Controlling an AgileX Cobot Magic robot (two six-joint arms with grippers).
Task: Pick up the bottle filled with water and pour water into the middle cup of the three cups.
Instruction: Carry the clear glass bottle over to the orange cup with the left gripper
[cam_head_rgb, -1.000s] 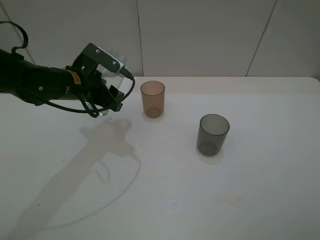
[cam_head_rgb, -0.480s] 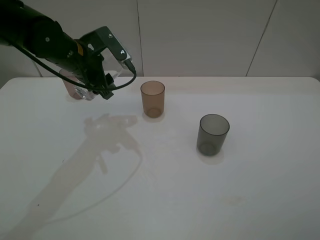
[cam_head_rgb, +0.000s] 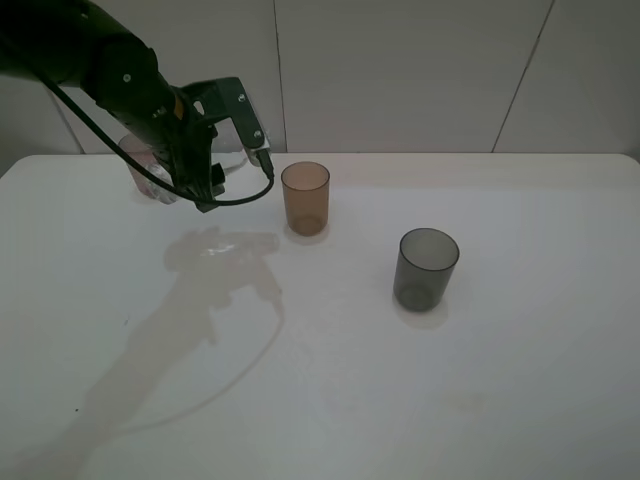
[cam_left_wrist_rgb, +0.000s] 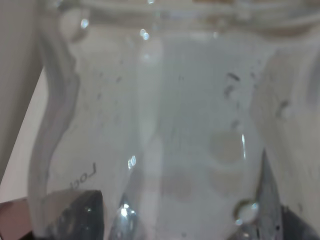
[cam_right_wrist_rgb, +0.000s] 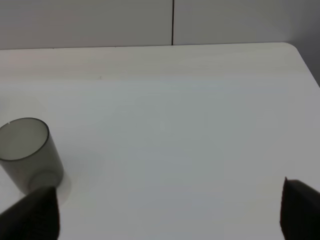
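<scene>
My left gripper (cam_head_rgb: 222, 165) is shut on the clear bottle (cam_head_rgb: 237, 166) and holds it above the table, just left of the amber middle cup (cam_head_rgb: 305, 197). The bottle (cam_left_wrist_rgb: 165, 130) fills the left wrist view, with dark fingers (cam_left_wrist_rgb: 75, 212) on either side of it. The mauve-pink cup (cam_head_rgb: 143, 176) stands behind the left arm, partly hidden. The dark grey cup (cam_head_rgb: 427, 268) stands to the right and nearer; it also shows in the right wrist view (cam_right_wrist_rgb: 27, 152). My right gripper (cam_right_wrist_rgb: 165, 215) is open and empty, and is out of the exterior view.
The white table (cam_head_rgb: 420, 400) meets a pale wall at the back. The left arm's black cable (cam_head_rgb: 262, 180) loops close to the amber cup. The table's right edge (cam_right_wrist_rgb: 305, 60) shows in the right wrist view.
The left arm has risen and swung back with the bottle, turning the gripper steeper and a little farther from the amber cup. The pink cup has come into view behind it.
</scene>
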